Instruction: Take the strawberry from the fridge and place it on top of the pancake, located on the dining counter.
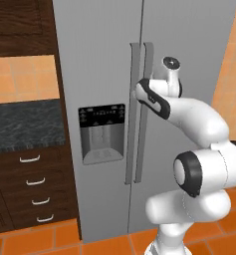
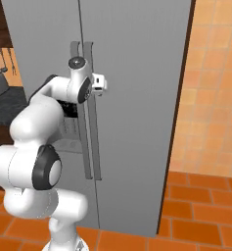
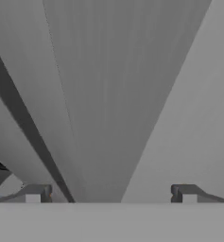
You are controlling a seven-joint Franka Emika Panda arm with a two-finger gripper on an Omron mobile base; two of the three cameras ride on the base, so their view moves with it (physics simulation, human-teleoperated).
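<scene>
You had the fridge (image 1: 104, 60) shut in front of you, both light-grey doors closed and the two long vertical handles (image 1: 141, 109) standing side by side at the centre seam. The strawberry could not be seen with those doors closed. Your gripper (image 3: 111, 194) was up at the upper part of the handles, close against the door face; in the hand view its two fingertips (image 3: 35, 193) stood wide apart with a handle bar running up between them, and nothing was clamped. From the right base view the hand (image 2: 99, 82) sat just beside the right-hand handle (image 2: 94, 108), though whether it touched could not be told. The black dispenser panel (image 1: 102, 132) was set in the left door. Left of the fridge you had a dark-topped counter (image 1: 25, 124) over wood drawers (image 1: 32, 187), and orange floor tiles (image 2: 196, 211) below.
</scene>
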